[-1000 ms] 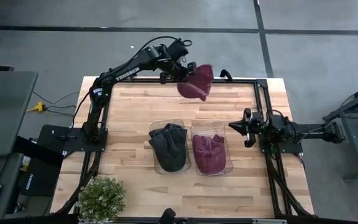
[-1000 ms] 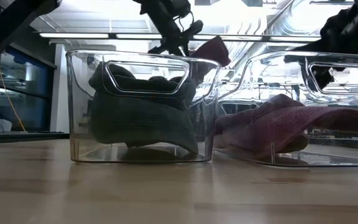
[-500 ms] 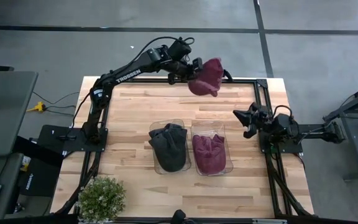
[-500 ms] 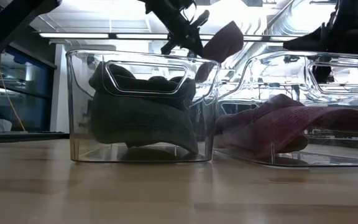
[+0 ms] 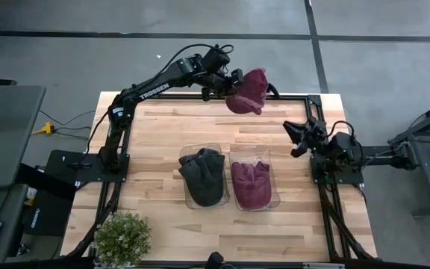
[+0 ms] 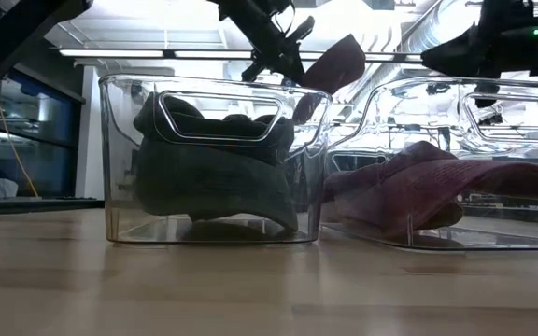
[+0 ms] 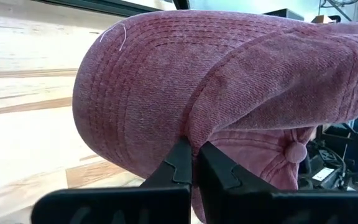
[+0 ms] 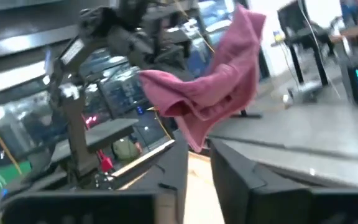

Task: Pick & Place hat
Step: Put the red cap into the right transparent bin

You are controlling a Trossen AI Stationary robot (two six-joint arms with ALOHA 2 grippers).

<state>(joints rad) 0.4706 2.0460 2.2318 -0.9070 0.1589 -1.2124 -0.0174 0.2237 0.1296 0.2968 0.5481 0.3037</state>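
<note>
Above the desk's (image 5: 163,138) far edge, beyond the two clear bins: my left pincer (image 5: 234,84), clamped tight on a maroon hat (image 5: 249,91), held in the air. Nearer bins: left bin (image 5: 202,176), one dark grey hat (image 5: 202,172); right bin (image 5: 254,178), one maroon hat (image 5: 252,183). Right of those bins, raised: my right pincer (image 5: 295,140), fingers apart, gripping nothing.

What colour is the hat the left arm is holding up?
Maroon, a faded dusty red. The hat shows best in the left wrist view, pinched by the left gripper.
</note>
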